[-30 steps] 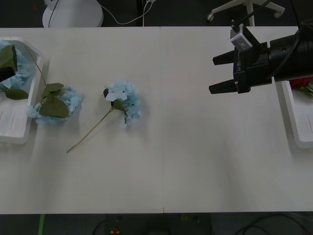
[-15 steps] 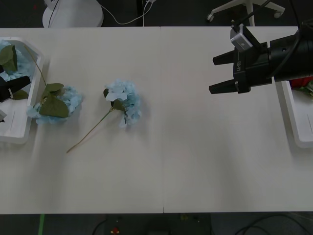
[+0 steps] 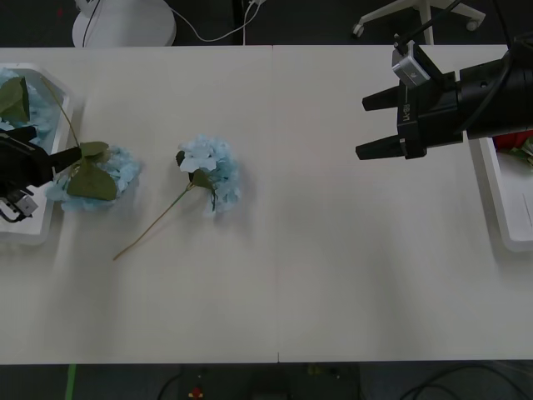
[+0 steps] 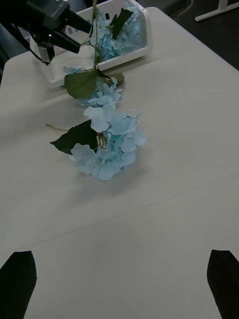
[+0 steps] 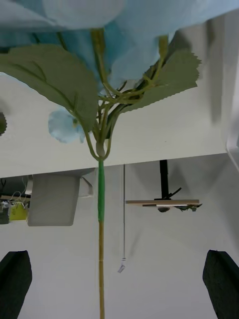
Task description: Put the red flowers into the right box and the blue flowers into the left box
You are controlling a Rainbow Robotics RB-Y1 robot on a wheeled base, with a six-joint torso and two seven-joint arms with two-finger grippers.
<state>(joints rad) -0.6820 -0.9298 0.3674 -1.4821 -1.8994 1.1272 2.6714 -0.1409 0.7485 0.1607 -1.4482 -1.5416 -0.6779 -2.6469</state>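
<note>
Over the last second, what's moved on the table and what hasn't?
The left claw has come out from the left box toward the blue flower lying beside it, fingers open, nothing taken hold of. Unchanged: the right claw, open above the table near the right box; both loose blue flowers, including the middle one.

Left box [image 3: 33,225] cut off by the front view's left edge, right box [image 3: 500,208] by its right edge, partly hidden behind the right arm. Left pincer [image 3: 37,167] likewise cropped.
</note>
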